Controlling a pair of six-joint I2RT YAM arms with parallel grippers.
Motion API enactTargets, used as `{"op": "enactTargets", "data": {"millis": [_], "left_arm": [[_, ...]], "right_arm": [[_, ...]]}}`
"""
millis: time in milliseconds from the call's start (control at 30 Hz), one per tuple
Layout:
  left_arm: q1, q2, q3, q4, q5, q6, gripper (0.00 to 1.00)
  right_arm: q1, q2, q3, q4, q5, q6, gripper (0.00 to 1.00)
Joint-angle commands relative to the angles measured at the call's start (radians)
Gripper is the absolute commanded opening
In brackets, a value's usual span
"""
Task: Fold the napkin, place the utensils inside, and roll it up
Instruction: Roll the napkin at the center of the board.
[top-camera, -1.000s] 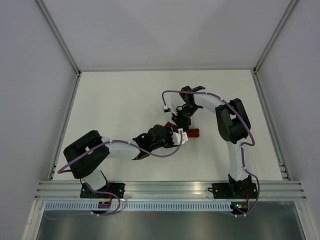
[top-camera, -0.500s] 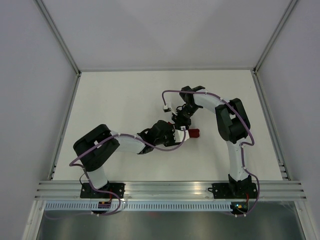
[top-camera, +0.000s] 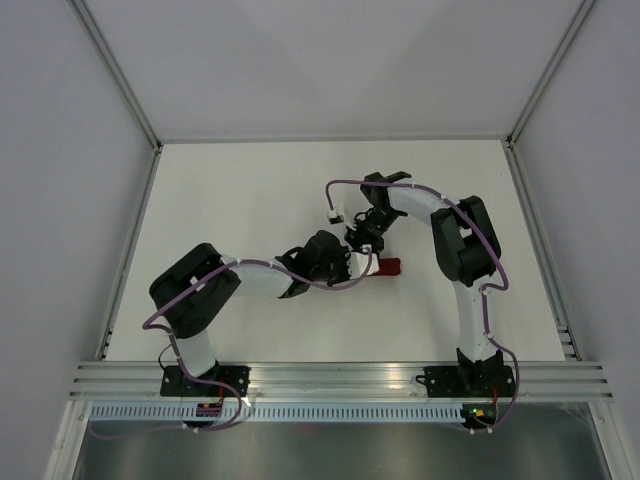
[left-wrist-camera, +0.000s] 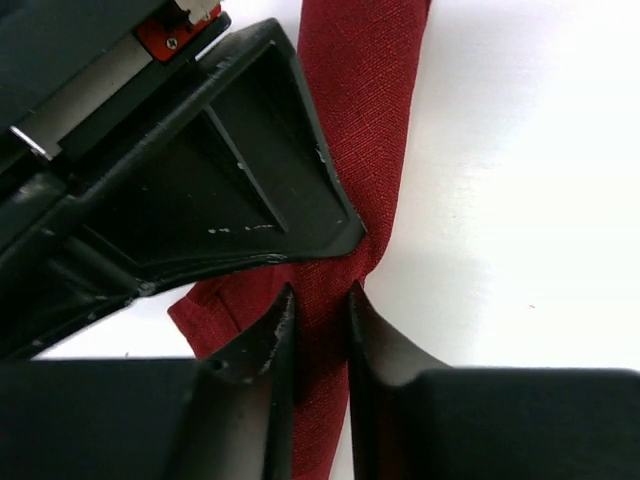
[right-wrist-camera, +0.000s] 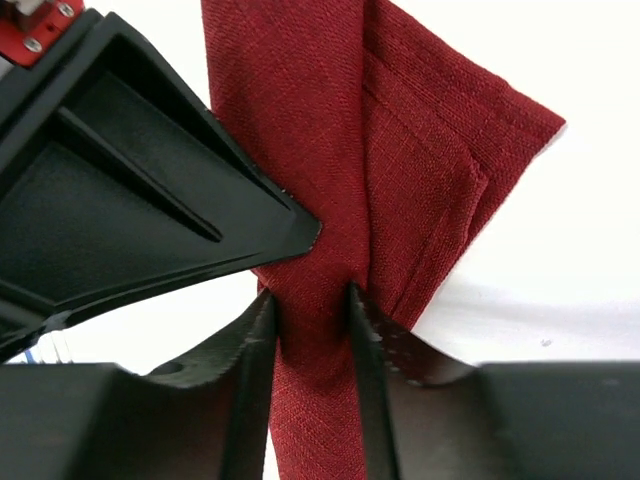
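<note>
The dark red napkin (top-camera: 386, 267) lies rolled into a narrow bundle on the white table, mostly hidden under both grippers in the top view. In the left wrist view my left gripper (left-wrist-camera: 320, 312) is shut on the napkin (left-wrist-camera: 365, 120), pinching the roll between its fingertips. In the right wrist view my right gripper (right-wrist-camera: 310, 305) is shut on the napkin (right-wrist-camera: 340, 130) too, next to a loose folded corner (right-wrist-camera: 480, 130). The two grippers (top-camera: 362, 255) meet at the same spot.
The white table (top-camera: 240, 200) is walled by grey panels, with a metal rail (top-camera: 340, 378) along the near edge. Each wrist view shows the other gripper's black body (left-wrist-camera: 200, 170) close against the roll.
My left arm has reached further down, bringing its gripper in beside the right one on the napkin. The right arm has barely moved.
</note>
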Motion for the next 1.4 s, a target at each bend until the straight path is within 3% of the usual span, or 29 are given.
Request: {"op": "enactTargets", "data": {"millis": [0,167,333,500,667,833,967,1100,1267,1367], "left_arm": [[0.021,0.022,0.057,-0.042,0.119,-0.062,0.2],[0.058,0.034,0.101,-0.135,0.237,-0.096,0.11],[0.084,0.054,0.136,-0.215,0.306,-0.109,0.1],[0.114,0.082,0.185,-0.295,0.391,-0.141,0.11],[0.157,0.126,0.261,-0.399,0.498,-0.174,0.12],[0.194,0.172,0.336,-0.533,0.593,-0.193,0.13],[0.211,0.214,0.4,-0.613,0.635,-0.191,0.13],[0.222,0.249,0.443,-0.683,0.635,-0.185,0.14],[0.223,0.292,0.495,-0.742,0.615,-0.194,0.14],[0.222,0.313,0.523,-0.777,0.605,-0.198,0.15]], "right_arm": [[-0.007,0.028,-0.035,-0.011,0.116,-0.006,0.41],[-0.022,-0.041,-0.049,0.029,0.09,0.079,0.49],[-0.062,-0.22,-0.143,0.246,0.111,0.301,0.57],[-0.152,-0.381,-0.221,0.441,0.117,0.486,0.58],[-0.22,-0.597,-0.365,0.637,0.136,0.537,0.58],[-0.222,-0.823,-0.6,0.779,0.162,0.476,0.63],[-0.158,-0.962,-0.738,0.83,0.252,0.362,0.68],[-0.018,-0.977,-0.86,0.842,0.338,0.299,0.68],[0.167,-0.972,-1.0,0.98,0.501,0.256,0.69],[0.217,-0.931,-1.016,1.025,0.547,0.244,0.69]]}}
